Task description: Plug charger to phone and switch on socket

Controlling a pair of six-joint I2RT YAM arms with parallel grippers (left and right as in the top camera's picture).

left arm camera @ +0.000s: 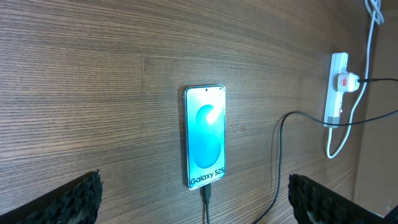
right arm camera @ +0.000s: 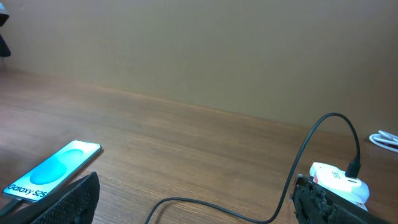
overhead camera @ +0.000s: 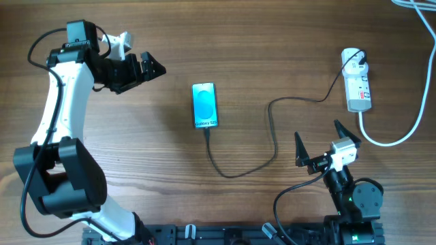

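The phone (overhead camera: 205, 105) lies flat mid-table with its blue-green screen lit, the "Galaxy S25" text at its near end. The charger's dark cable (overhead camera: 272, 129) runs from the phone's near end, where its connector (left arm camera: 205, 194) sits in the port, loops across the wood and rises to the white adapter (overhead camera: 355, 60) seated in the socket (overhead camera: 359, 88). The socket's red switch (overhead camera: 365, 96) shows, but its position is unreadable. My left gripper (overhead camera: 155, 67) hovers open, left of the phone. My right gripper (overhead camera: 319, 139) stands open near the front, between the cable loop and the socket.
The socket's thick white cord (overhead camera: 409, 129) curves off to the right edge and back corner. In the right wrist view the phone (right arm camera: 53, 171) lies at lower left and the socket (right arm camera: 341, 180) just behind my right fingertip (right arm camera: 329, 202).
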